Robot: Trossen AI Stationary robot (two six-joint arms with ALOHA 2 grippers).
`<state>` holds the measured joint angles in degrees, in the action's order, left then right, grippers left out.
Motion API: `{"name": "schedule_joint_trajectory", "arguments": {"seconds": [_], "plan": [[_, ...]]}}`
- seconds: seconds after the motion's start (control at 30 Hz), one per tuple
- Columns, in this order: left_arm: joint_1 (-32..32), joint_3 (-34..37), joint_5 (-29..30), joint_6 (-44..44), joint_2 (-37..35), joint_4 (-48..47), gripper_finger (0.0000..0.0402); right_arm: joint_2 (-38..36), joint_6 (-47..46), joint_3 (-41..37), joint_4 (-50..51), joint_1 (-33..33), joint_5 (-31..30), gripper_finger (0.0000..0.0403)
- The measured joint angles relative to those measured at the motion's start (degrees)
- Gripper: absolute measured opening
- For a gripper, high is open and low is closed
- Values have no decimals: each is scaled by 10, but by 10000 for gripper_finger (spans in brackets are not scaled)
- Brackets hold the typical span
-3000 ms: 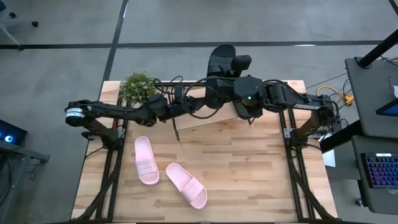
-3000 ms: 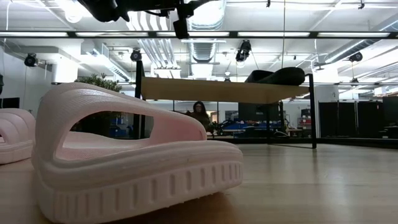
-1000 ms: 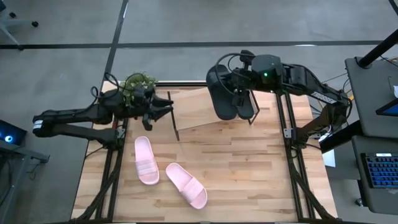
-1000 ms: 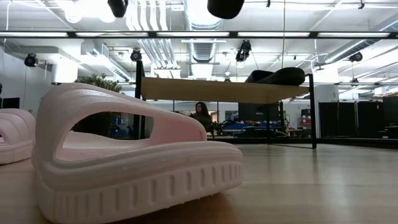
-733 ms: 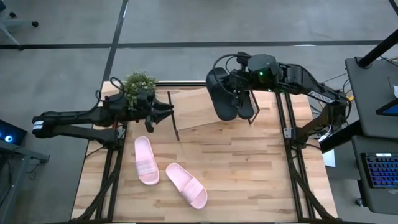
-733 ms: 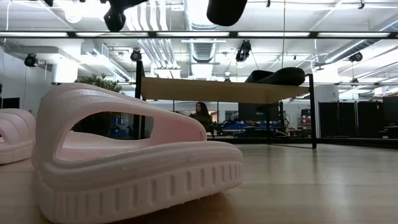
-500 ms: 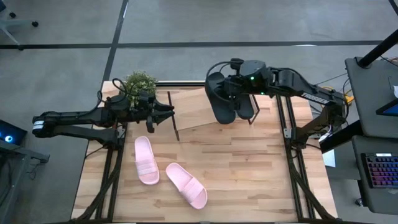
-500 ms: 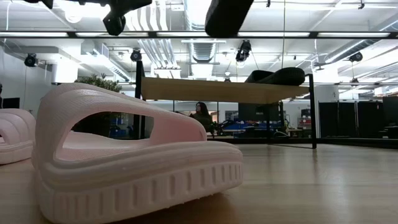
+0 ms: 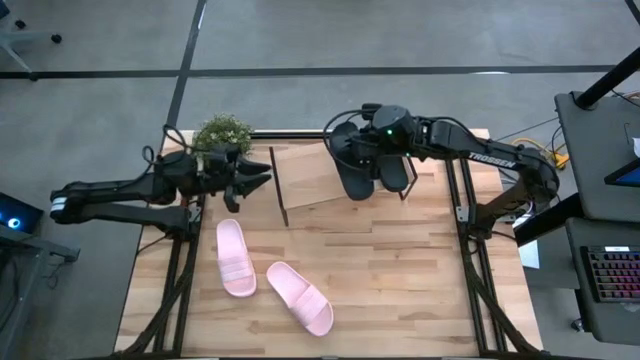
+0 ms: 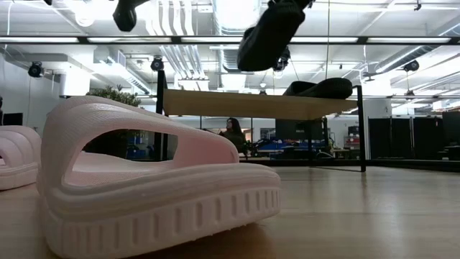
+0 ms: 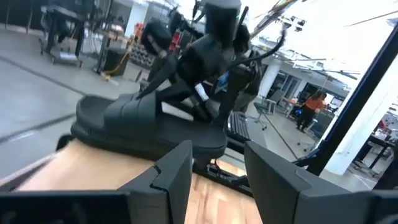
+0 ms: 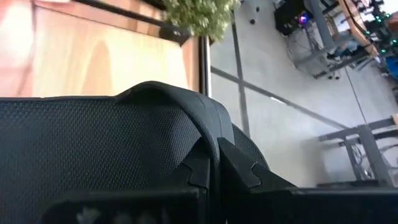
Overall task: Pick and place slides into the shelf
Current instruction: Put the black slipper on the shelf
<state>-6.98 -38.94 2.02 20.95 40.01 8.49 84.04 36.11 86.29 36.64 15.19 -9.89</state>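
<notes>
My right gripper (image 9: 368,148) is shut on a black slide (image 9: 352,165) and holds it in the air over the shelf (image 9: 310,178), a slanted light wood board on a black rod frame. In the low view this slide (image 10: 267,32) hangs tilted above the board (image 10: 244,104). The second black slide (image 9: 398,172) lies sole-down on the board's right part. Two pale pink slides (image 9: 236,258) (image 9: 300,298) lie sole-down on the table. My left gripper (image 9: 255,178) is open and stands in the air left of the shelf, touching nothing. My right gripper (image 12: 214,165) has the black slide by its wide strap (image 12: 186,118), pinched between the two fingers. In the left wrist view it comes at the strap (image 11: 186,109) from above. The slide is lifted clear of the board and tilted, one end lower.
A small green plant (image 9: 222,133) stands at the table's far left corner, beside my left arm. The left half of the shelf board is bare. One pink slide (image 10: 158,187) fills the low view's foreground. A person (image 10: 231,133) sits in the room beyond the table.
My right gripper has carried the black slide downward over the shelf. The slide has tipped from nearly level to a clear slant. My left gripper stays open near the shelf's left end.
</notes>
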Motion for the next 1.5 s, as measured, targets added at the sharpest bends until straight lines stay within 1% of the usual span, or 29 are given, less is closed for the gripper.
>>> {"name": "schedule_joint_trajectory", "arguments": {"seconds": [0.13,0.23,0.33,0.47,0.67,1.0,1.2,1.5], "plan": [[0,5,1,-20,-14,1,132,-9,2,-24,-35,14,27,8],[0,16,3,-20,-22,-1,132,-11,15,-44,-59,18,43,8],[0,24,6,-19,-26,-1,132,-11,33,-63,-70,24,46,8],[0,26,15,-19,-25,0,132,-11,33,-98,-101,40,67,8],[0,26,35,-21,-17,0,132,-15,45,-136,-154,48,68,8],[0,26,45,-19,6,0,132,-16,64,-174,-167,55,69,8],[0,25,48,-18,15,1,132,-16,66,-200,-229,74,69,8],[0,25,54,-3,15,1,132,-16,65,-233,-238,84,73,8]]}}
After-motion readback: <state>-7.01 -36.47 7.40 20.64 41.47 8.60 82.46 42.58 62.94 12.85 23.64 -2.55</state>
